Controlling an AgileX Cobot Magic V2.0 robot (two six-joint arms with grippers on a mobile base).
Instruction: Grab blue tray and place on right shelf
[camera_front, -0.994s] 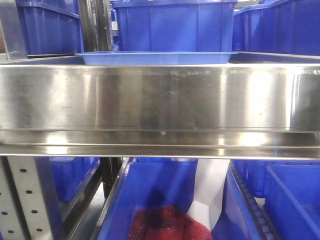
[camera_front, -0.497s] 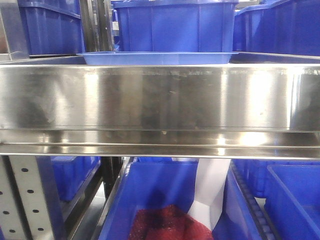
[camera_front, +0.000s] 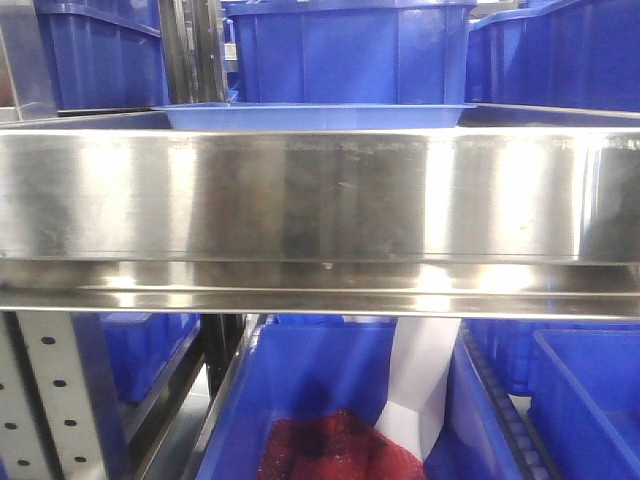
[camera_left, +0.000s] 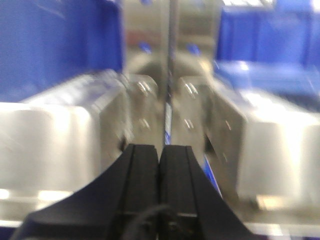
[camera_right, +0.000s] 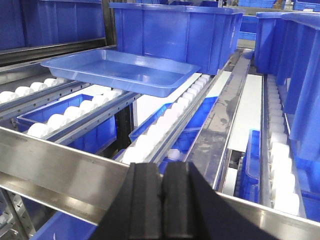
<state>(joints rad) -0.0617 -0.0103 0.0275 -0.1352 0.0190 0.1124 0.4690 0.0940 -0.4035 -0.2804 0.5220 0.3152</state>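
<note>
The blue tray (camera_front: 310, 116) lies flat on the right shelf, just behind its broad steel front rail (camera_front: 320, 200). In the right wrist view the tray (camera_right: 125, 70) rests on white rollers (camera_right: 165, 125), in front of a deep blue bin (camera_right: 170, 30). My right gripper (camera_right: 164, 166) is shut and empty, over the front rail (camera_right: 60, 175) and well short of the tray. My left gripper (camera_left: 160, 147) is shut and empty. Its view is blurred, showing shiny steel parts (camera_left: 60, 135) with a narrow gap straight ahead.
Deep blue bins (camera_front: 350, 50) stand behind the tray and to both sides. Below the rail are a perforated upright (camera_front: 50, 400) and a lower blue bin holding something red (camera_front: 330, 445). More bins stand on the right lane (camera_right: 295, 75).
Nothing but a very slight shift of the view and of the reflections on the rail. The tray has not moved.
</note>
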